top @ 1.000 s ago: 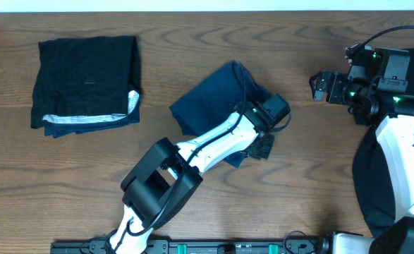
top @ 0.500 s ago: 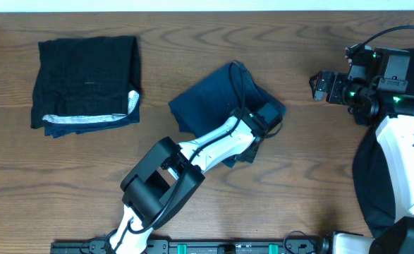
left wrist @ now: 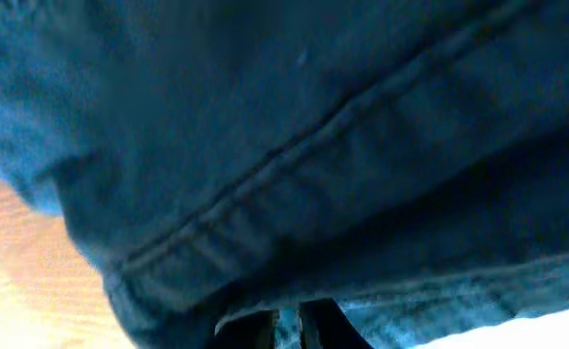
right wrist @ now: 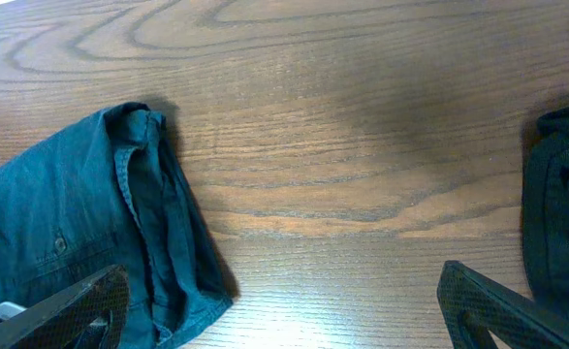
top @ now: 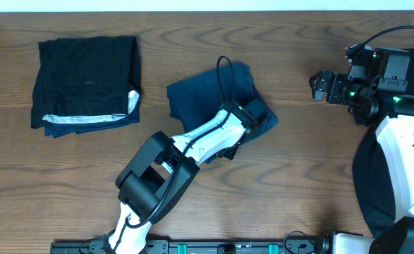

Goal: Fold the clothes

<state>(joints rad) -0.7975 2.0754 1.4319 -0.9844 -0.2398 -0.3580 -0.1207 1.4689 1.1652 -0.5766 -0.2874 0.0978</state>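
A dark blue garment [top: 203, 99] lies crumpled at the middle of the table. It fills the left wrist view [left wrist: 294, 145] and shows at the left of the right wrist view [right wrist: 80, 242]. My left gripper [top: 257, 115] sits at the garment's front edge, and its fingers [left wrist: 286, 328] are shut on a fold of the blue cloth. My right gripper [top: 319, 86] hovers to the right of the garment, apart from it. Its fingers [right wrist: 294, 320] are wide open and empty.
A folded black garment [top: 87, 81] with a pale hem lies at the back left. A heap of dark cloth [top: 376, 187] lies at the right edge under the right arm, also in the right wrist view [right wrist: 560, 213]. Bare wood lies between.
My left gripper has moved left and slightly back, dragging the blue garment's front edge with it, so the garment is more bunched. The right arm has not moved.
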